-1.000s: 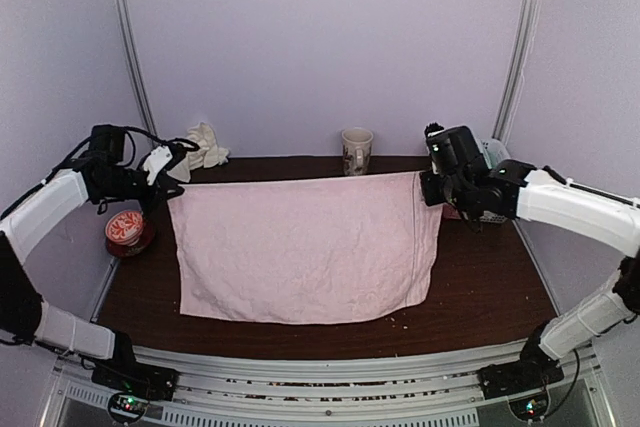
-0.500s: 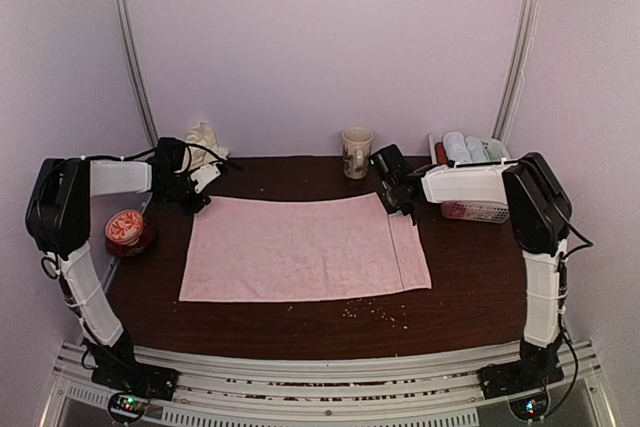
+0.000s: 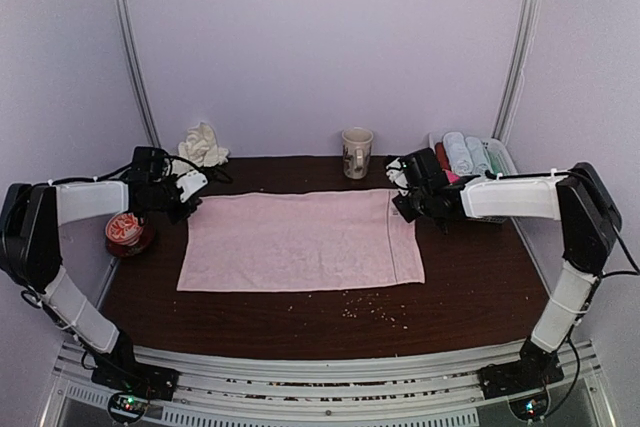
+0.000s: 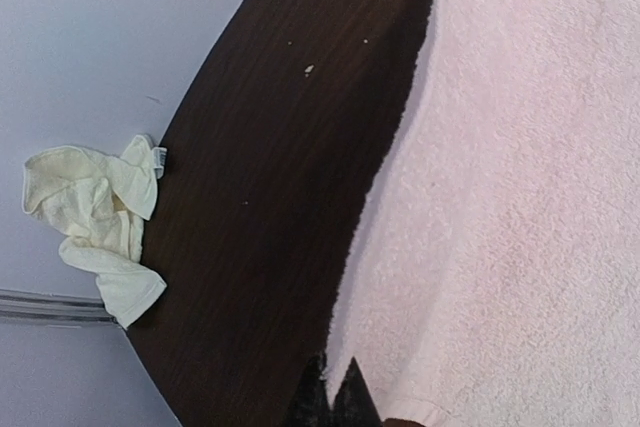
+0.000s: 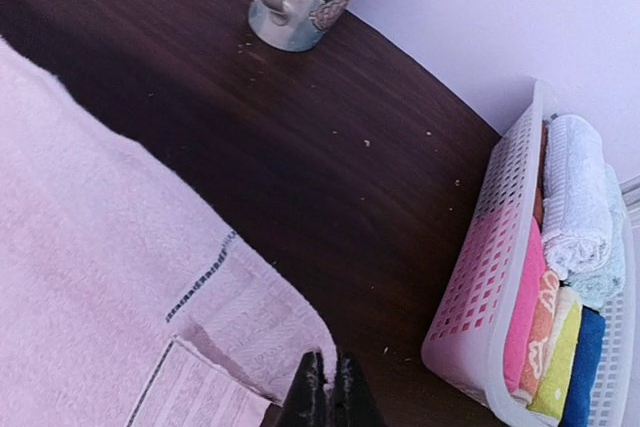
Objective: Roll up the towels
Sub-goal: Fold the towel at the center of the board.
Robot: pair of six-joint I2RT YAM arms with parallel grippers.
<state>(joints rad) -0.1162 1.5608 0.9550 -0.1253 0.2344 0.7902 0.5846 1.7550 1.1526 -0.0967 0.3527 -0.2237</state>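
the pale pink towel point(image 3: 300, 242) is stretched out over the dark counter point(image 3: 480, 277) with its far edge held up by both grippers, long side running left to right, roughly in the middle. a stitched stripe runs along its right end, and that far right corner is folded back on itself. the cream-white towel point(image 3: 203, 144) sits crumpled in a heap at the back left corner of the counter, against the wall and well apart from the pink one.

the left gripper point(image 4: 330, 394) is at the pink towel's far left corner, its dark tips pressed together on the hem. the right gripper point(image 5: 326, 384) is at the far right corner, its tips likewise pinched closed on the cloth by the folded flap. both arms reach in low from the sides.

behind the towel a mug point(image 3: 356, 150) stands upright near the back wall. a white basket point(image 5: 480, 277) at the back right holds rolled towels side by side in white, pale blue-green, pink, yellow and blue. a round red dish point(image 3: 127, 230) rests at the counter's left edge. crumbs point(image 3: 370, 309) are scattered just in front of the pink towel.
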